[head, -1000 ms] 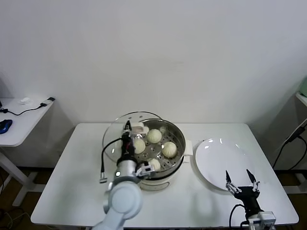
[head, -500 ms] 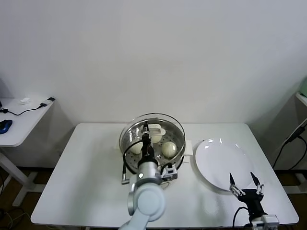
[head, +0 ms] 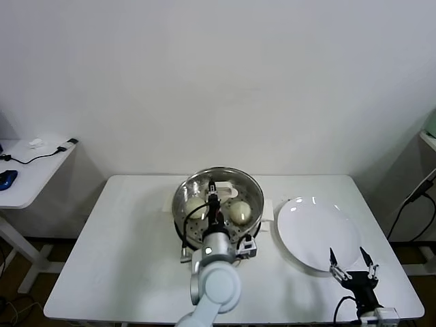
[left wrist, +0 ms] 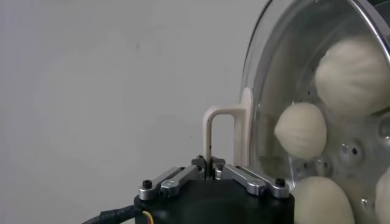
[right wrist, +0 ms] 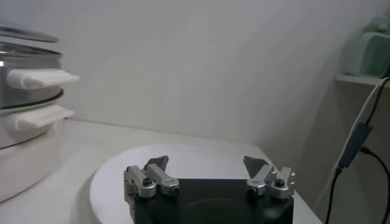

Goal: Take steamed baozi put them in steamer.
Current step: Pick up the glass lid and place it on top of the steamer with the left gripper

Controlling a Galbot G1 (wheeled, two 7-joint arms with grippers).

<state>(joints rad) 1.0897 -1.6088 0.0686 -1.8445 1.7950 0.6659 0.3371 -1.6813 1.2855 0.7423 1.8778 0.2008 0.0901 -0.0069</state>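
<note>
Sitting in the steamer (head: 251, 192) beneath the left gripper (left wrist: 209, 168), the baozi (left wrist: 301, 129) look soft and light — smooth, cream-white domes with faint pleats, likely easy to dent. I would judge they want a gentle hold across the widest part, from the sides, never a hard pinch on the crown. In the wrist view at least four show through the glass lid (left wrist: 268, 79).

That lid is the thing now in hand: the left jaws are closed tight on its thin white handle (left wrist: 222, 131), a stiff looped bracket standing just ahead of the fingertips, with the clear, rigid disc beyond it. Glass is heavy for its size and breakable, so the handle is the only sensible grip.

The steamer itself is shiny steel with a perforated floor, on a white cooker base with flat side handles (right wrist: 42, 78). Well off to the side, the right gripper (right wrist: 208, 176) hangs idle — jaws spread wide, holding nothing — over the near rim of the plate (head: 310, 225), smooth and glossy white, on the matte white table (head: 122, 259).
</note>
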